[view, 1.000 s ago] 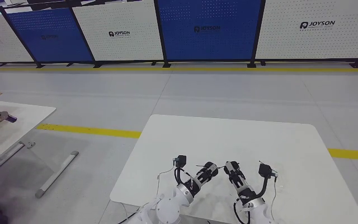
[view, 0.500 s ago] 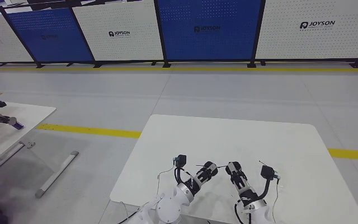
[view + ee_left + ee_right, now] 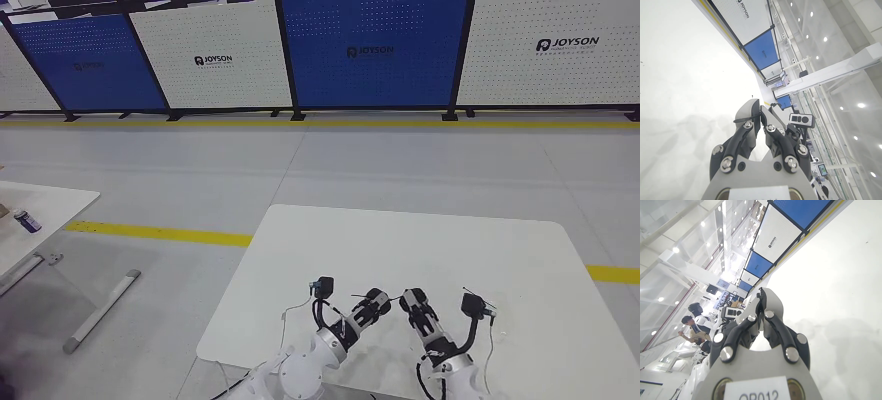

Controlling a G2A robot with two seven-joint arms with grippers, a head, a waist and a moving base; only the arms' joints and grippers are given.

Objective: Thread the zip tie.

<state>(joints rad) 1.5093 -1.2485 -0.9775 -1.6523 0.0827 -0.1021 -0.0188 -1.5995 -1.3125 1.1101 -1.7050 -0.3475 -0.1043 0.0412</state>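
Panels (image 3: 372, 50) behind table (image 3: 420, 250); L gripper (image 3: 760, 113) pinches zip tie (image 3: 745, 119), R gripper (image 3: 760, 300) alongside.

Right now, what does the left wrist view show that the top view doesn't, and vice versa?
Left wrist view: the left tool shut on a black zip tie, one end sticking out to the side. Top view: the whole white table, the work at its near edge, and a second table to one side. Both: the left tool and right tool nearly tip to tip.
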